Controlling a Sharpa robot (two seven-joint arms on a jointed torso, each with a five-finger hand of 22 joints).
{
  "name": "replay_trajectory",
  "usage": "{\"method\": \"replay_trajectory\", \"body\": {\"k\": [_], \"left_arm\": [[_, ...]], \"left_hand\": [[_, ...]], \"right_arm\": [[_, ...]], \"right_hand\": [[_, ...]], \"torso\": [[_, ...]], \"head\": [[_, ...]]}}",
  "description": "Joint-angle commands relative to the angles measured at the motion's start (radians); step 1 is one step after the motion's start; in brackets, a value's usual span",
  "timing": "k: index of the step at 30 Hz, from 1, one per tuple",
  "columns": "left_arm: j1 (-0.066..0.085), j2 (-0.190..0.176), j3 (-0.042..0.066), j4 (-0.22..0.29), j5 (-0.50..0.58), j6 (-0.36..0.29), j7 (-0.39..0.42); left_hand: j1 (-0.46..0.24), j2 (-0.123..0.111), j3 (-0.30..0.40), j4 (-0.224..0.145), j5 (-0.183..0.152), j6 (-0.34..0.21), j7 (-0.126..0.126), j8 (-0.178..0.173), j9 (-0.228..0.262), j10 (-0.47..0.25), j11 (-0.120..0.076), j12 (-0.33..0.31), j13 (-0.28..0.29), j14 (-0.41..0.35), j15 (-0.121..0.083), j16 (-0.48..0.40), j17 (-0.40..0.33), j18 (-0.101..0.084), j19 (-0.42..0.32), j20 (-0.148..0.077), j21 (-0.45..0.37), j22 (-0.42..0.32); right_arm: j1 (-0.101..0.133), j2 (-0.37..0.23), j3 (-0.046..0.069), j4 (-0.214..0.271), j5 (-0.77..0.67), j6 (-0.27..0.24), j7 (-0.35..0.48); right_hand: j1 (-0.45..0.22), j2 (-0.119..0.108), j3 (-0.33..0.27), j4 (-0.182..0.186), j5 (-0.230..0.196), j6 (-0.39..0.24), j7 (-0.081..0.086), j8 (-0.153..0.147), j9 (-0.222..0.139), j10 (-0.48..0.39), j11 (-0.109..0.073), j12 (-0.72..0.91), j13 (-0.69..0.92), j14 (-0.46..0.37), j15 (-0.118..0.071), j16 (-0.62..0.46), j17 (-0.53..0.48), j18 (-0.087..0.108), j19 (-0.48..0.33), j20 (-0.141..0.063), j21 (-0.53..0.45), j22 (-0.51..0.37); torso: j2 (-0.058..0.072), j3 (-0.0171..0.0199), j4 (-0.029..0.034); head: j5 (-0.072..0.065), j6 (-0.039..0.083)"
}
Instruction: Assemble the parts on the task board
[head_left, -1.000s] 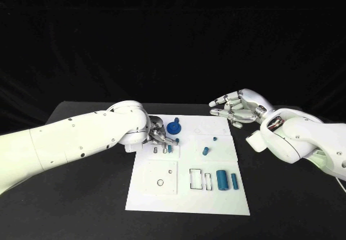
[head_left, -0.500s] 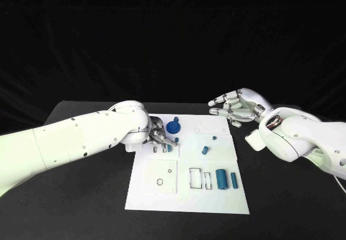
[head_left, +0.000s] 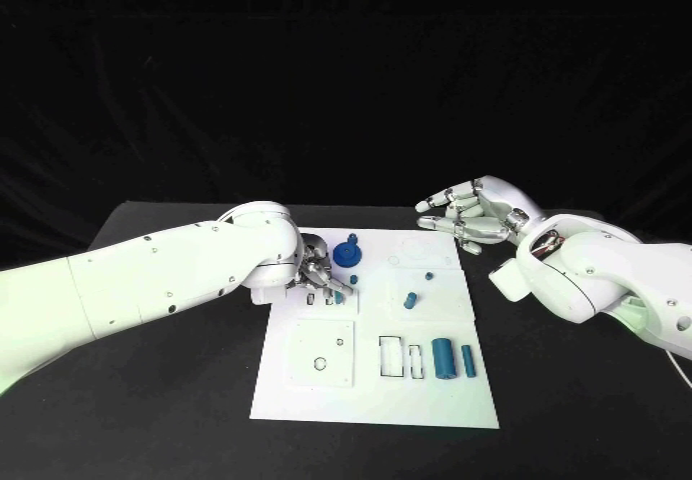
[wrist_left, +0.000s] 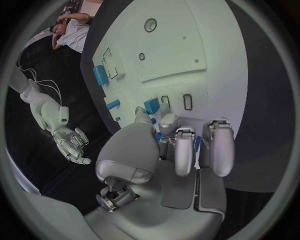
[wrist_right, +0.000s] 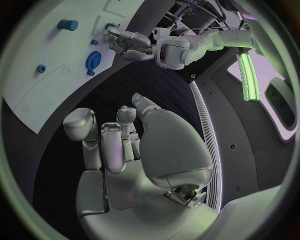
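Task board (head_left: 310, 395): white plate lying flat at the middle of the black desk (head_left: 159, 400), with several recesses outlined on its surface. Parts, as far as can be told: one blue gear-like piece (head_left: 348, 255) near the far edge; one small blue peg (head_left: 411, 299) lying loose at mid-board; a smaller blue dot (head_left: 428, 275) just beyond it; two blue cylinders (head_left: 444, 358) lying side by side at the near right, beside an outlined rectangular slot that looks unfilled. A square panel (head_left: 320, 352) at the near left carries a ring and a small hole, both apparently vacant. Left robot hand (head_left: 319, 275): low over the far left of the board, fingers curled down around a small blue piece (wrist_left: 152, 105) at a pair of narrow slots; whether that piece is pinched or already seated cannot be told. Right robot hand (head_left: 472, 218): raised off the far right corner of the board, fingers partly curled, holding nothing. Judgement: assembly is at an early stage; most parts lie loose and most recesses remain to be filled.
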Motion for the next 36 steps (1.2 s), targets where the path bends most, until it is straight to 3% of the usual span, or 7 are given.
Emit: {"method": "replay_trajectory", "body": {"k": [1,11,17,24,36], "left_arm": [[0.000,0.000,0.000,0.003,0.009,0.009,0.004],[0.000,-0.002,0.001,0.003,0.022,-0.003,0.020],[0.000,-0.004,0.001,-0.002,0.046,-0.001,0.032],[0.000,-0.009,0.001,-0.008,0.078,0.002,0.045],[-0.002,-0.024,0.004,0.000,0.089,-0.011,0.053]], "left_hand": [[0.019,0.003,0.009,-0.003,-0.004,-0.008,-0.001,0.005,0.003,0.000,0.000,0.001,-0.001,0.105,-0.010,0.002,0.263,-0.008,0.045,-0.007,0.005,0.115],[0.106,0.035,0.069,-0.036,-0.003,-0.017,-0.002,0.004,0.018,-0.006,-0.001,-0.003,-0.006,0.105,-0.011,0.002,0.263,-0.008,0.043,-0.008,0.003,0.114],[0.163,0.041,0.115,-0.063,-0.003,-0.023,-0.006,-0.002,0.022,-0.010,-0.004,-0.008,-0.009,0.105,-0.013,0.002,0.263,-0.007,0.042,-0.010,0.001,0.113],[0.295,0.054,0.204,-0.143,-0.002,-0.038,-0.016,-0.021,0.019,-0.016,-0.016,-0.017,-0.013,0.105,-0.022,0.002,0.263,-0.008,0.043,-0.017,0.004,0.119],[0.333,0.032,0.253,-0.163,-0.003,-0.037,-0.010,-0.040,0.013,-0.020,-0.010,-0.030,-0.022,0.105,-0.018,0.002,0.263,-0.008,0.041,-0.016,0.002,0.118]], "right_arm": [[0.000,0.003,0.000,-0.001,-0.006,0.013,-0.004],[0.000,0.012,0.000,-0.008,-0.011,0.018,-0.006],[0.000,0.016,0.000,-0.011,-0.013,0.021,-0.007],[0.000,0.020,0.000,-0.014,-0.013,0.026,-0.007],[-0.001,0.025,0.000,-0.019,-0.013,0.036,-0.008]], "right_hand": [[0.001,-0.002,-0.004,-0.004,0.004,-0.004,0.001,0.005,0.001,-0.005,0.000,-0.006,-0.001,0.054,-0.004,-0.003,0.053,0.018,-0.006,-0.002,-0.003,-0.002],[0.002,0.000,-0.003,-0.004,0.004,-0.004,0.001,0.005,0.001,-0.006,0.000,-0.007,-0.003,0.052,-0.004,-0.010,0.044,0.020,-0.009,-0.002,-0.008,-0.009],[0.002,0.001,-0.003,-0.004,0.004,-0.004,0.001,0.005,0.001,-0.006,0.000,-0.008,-0.004,0.052,-0.004,-0.012,0.042,0.020,-0.009,-0.002,-0.009,-0.011],[0.002,0.001,-0.003,-0.004,0.004,-0.004,0.001,0.005,0.001,-0.006,0.000,-0.008,-0.004,0.052,-0.004,-0.012,0.042,0.020,-0.009,-0.002,-0.009,-0.011],[0.000,0.004,-0.004,-0.002,0.004,-0.005,0.002,0.006,0.002,-0.006,0.000,-0.009,-0.005,0.051,-0.004,-0.014,0.040,0.020,-0.011,-0.002,-0.012,-0.015]], "torso": [[0.000,0.0006,-0.0003],[0.001,0.0007,0.0004],[0.000,0.0006,-0.0001],[0.000,0.0007,-0.0002],[0.001,0.0003,0.0003]], "head": [[-0.001,0.000],[-0.001,-0.001],[-0.001,-0.003],[-0.001,-0.005],[-0.003,-0.006]]}}
